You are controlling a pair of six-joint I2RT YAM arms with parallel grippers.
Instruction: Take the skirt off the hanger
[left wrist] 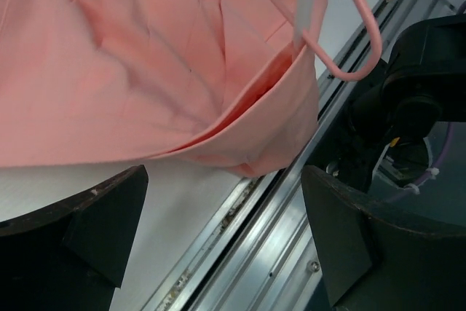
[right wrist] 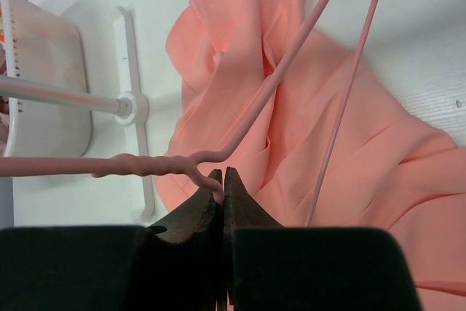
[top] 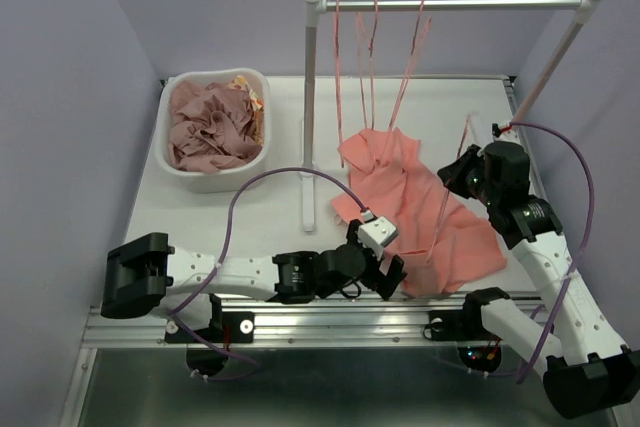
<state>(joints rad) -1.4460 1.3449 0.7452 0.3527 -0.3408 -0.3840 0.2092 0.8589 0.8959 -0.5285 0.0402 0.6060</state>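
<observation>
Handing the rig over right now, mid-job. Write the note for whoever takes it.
Right gripper: shut on the thin pink wire hanger, at its twisted neck.
Left gripper: open, low at the near hem of the salmon-pink fabric skirt, holding nothing.
The skirt lies crumpled on the white table below the white clothes rail, with the hanger across it.
Done: both are off the rail.
Left: the hanger's end looks caught at the skirt's edge. Probably pin the skirt with the left gripper and pull the hanger free.

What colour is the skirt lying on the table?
Plain salmon pink, no pattern. The skirt shows best in the right wrist view.
</observation>
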